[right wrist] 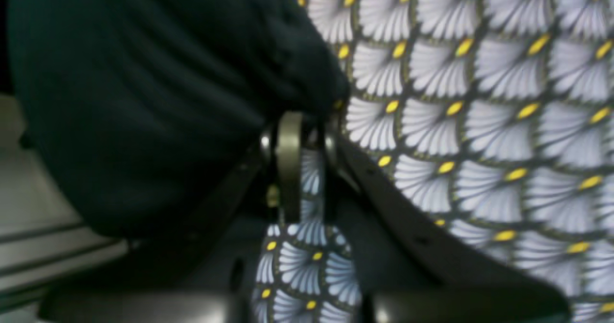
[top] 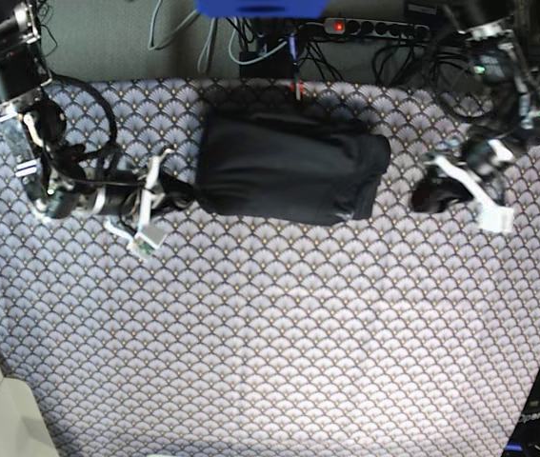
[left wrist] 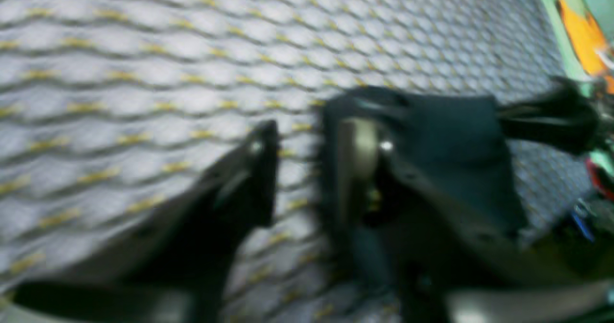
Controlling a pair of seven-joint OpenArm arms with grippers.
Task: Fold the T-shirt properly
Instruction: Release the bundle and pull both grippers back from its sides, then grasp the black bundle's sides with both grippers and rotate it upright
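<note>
The dark charcoal soft cotton T-shirt point(top: 289, 167), folded near the bench's far edge, is clamped by the right gripper point(top: 170, 190), whose release should be gentle, while the left gripper point(top: 436, 190) is kept apart.

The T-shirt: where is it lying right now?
In the base view the T-shirt lies as a folded bundle on the tablecloth, upper centre, between the right gripper at its left end and the left gripper.

The shirt point(top: 289, 169) is plain charcoal-black, matte, with no print. Under it the tablecloth point(top: 270, 333) is white-grey scallop fans outlined in dark lines, each tipped with a small yellow dot. The right gripper point(right wrist: 307, 136) has black fingers and an olive-grey pad. A power strip point(top: 374, 29) shows a red light.
</note>
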